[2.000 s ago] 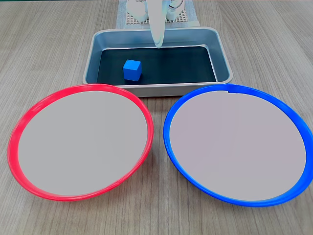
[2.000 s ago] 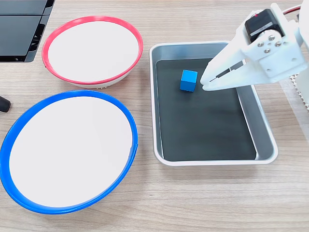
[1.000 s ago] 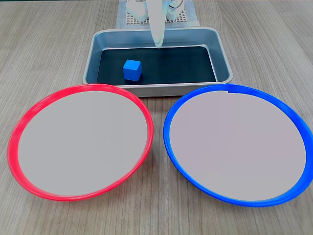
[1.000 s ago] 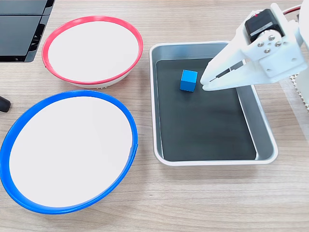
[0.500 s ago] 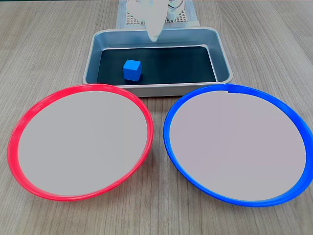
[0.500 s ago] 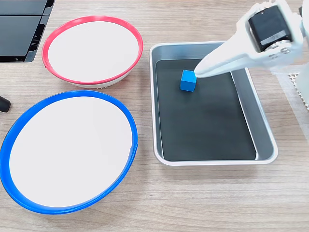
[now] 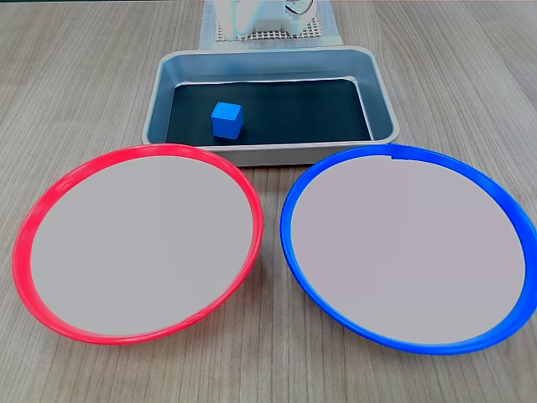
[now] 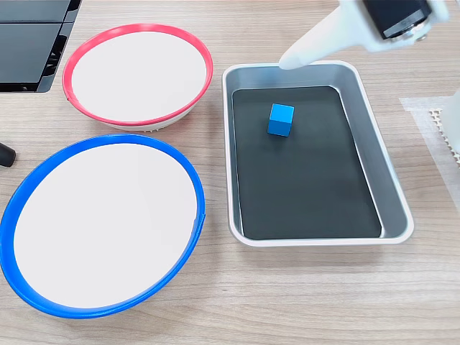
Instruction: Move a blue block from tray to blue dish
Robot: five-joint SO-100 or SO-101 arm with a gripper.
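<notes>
Grey tray (image 7: 159,92): I see a metal pan with a raised rim and black bottom, sitting on the wooden counter (image 7: 470,75) behind the two dishes in one fixed view.
Tray contents: the blue block (image 7: 227,119) (image 8: 281,119) alone, resting flat on the black bottom, nearer the end of the tray beside the red dish, clear of every wall.
Blue dish (image 7: 295,243) (image 8: 188,172): I read its pale centre as bare; its rim lies just beside the tray's long side.
Red dish (image 7: 33,227) (image 8: 203,63): also bare inside, rim close to the blue dish's rim.
Pincer (image 8: 290,60): white, hanging in the air over the tray's far short rim, apart from the block and touching nothing; from my screen I cannot tell whether the fingers are spread or pressed together, as they merge into one white tip.
Mat (image 8: 431,115): a white perforated sheet beside the tray.
</notes>
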